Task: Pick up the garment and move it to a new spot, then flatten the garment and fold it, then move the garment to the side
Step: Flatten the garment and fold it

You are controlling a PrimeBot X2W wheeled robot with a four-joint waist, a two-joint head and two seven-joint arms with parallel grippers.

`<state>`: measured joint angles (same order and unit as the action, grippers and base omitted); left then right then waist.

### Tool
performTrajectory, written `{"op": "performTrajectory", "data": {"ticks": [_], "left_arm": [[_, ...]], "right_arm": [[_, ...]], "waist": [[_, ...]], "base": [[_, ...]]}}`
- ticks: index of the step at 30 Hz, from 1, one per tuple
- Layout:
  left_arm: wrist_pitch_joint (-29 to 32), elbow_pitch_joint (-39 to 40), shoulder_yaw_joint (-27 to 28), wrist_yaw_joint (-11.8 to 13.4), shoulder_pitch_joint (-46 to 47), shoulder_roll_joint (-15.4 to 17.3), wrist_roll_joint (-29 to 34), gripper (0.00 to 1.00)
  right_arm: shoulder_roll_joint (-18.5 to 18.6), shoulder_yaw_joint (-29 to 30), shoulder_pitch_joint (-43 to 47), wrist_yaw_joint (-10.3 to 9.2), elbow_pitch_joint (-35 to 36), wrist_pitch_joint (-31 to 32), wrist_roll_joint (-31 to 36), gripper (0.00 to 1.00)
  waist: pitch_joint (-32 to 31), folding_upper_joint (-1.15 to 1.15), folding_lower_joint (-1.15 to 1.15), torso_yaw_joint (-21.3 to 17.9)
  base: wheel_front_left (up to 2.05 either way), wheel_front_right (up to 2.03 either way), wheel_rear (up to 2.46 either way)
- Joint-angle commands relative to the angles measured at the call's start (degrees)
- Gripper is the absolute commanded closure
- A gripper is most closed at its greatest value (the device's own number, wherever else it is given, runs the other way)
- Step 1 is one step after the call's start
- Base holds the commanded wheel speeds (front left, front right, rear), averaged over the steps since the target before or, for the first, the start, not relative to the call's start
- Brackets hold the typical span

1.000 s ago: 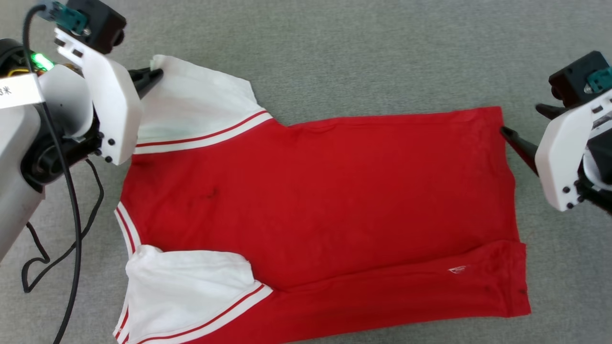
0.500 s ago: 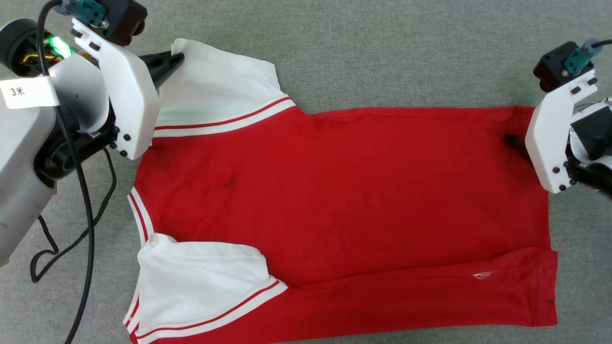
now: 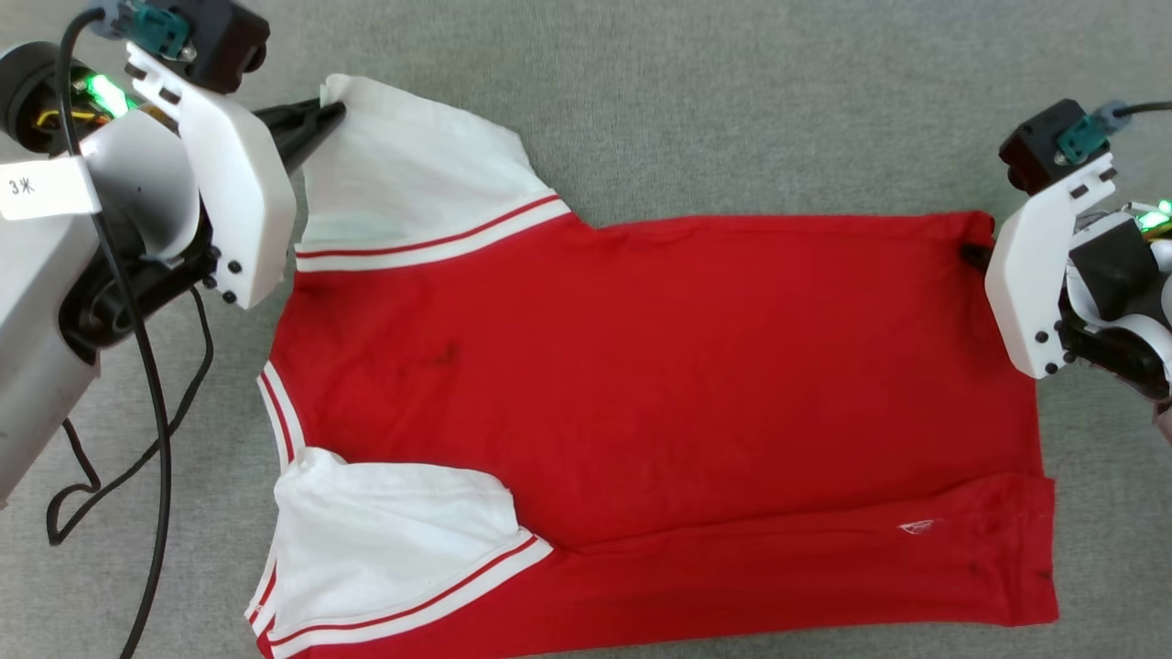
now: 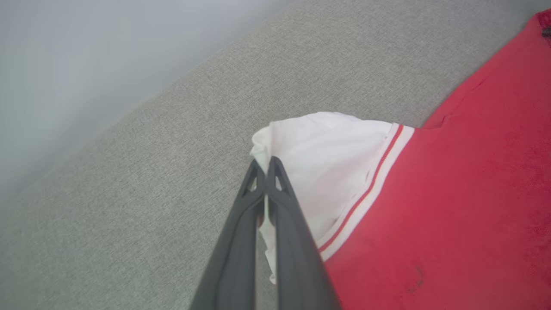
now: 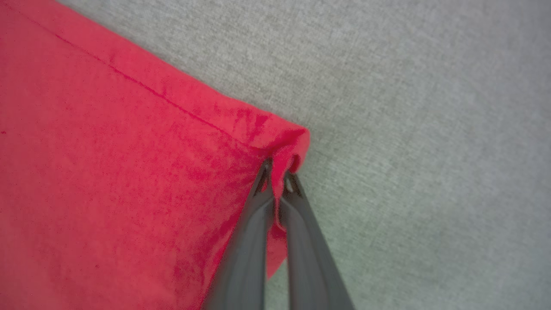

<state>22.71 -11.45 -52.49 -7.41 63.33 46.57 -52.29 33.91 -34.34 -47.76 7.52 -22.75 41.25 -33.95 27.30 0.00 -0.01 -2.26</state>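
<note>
The garment (image 3: 659, 384), a red T-shirt with white sleeves and striped trim, lies spread on grey fabric, its near edge folded over with a small white logo (image 3: 916, 526). My left gripper (image 3: 331, 108) is shut on the tip of the far white sleeve (image 3: 412, 174); in the left wrist view the sleeve (image 4: 327, 150) is pinched by that gripper (image 4: 266, 163). My right gripper (image 3: 972, 252) is shut on the far hem corner; the right wrist view shows the red corner (image 5: 284, 137) bunched between the tips of that gripper (image 5: 279, 168).
A grey woven surface (image 3: 732, 110) lies under and around the shirt. A black cable (image 3: 151, 439) loops down at the left beside my left arm. A second white sleeve (image 3: 394, 540) lies at the near left.
My right gripper has moved onto the far hem corner and shut on it. The left gripper stays shut on the sleeve tip. The camera view has shifted slightly.
</note>
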Motion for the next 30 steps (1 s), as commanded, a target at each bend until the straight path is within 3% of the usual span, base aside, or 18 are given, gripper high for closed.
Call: {"op": "performTrajectory", "data": {"ticks": [1,10,22,30], "left_arm": [[-0.7,-0.1,-0.1,0.0,-0.8,0.2,-0.3,1.0],[-3.5,1.9,-0.9,0.6,-6.7,3.5,-1.8,1.0],[-8.0,12.3,-2.5,6.9,-21.2,10.5,-4.7,1.0],[-11.9,17.9,-4.7,11.6,-32.6,13.7,-8.4,1.0]], "right_arm": [[-0.4,-0.2,0.9,-0.08,-1.2,-1.7,-0.7,1.0],[1.2,1.8,5.4,-0.08,0.4,-13.0,-3.2,1.0],[2.6,4.3,17.7,-0.08,6.0,-18.1,-5.5,1.0],[3.5,7.7,28.1,-0.08,10.4,-18.4,-6.7,1.0]], "waist": [[-1.7,0.0,0.01,-0.3],[-8.5,0.0,0.01,-0.6],[-15.3,0.0,0.01,-0.2],[-18.3,0.0,0.01,0.2]], "base": [[0.0,0.0,0.0],[0.0,0.0,0.0],[0.0,0.0,0.0],[0.0,0.0,0.0]]}}
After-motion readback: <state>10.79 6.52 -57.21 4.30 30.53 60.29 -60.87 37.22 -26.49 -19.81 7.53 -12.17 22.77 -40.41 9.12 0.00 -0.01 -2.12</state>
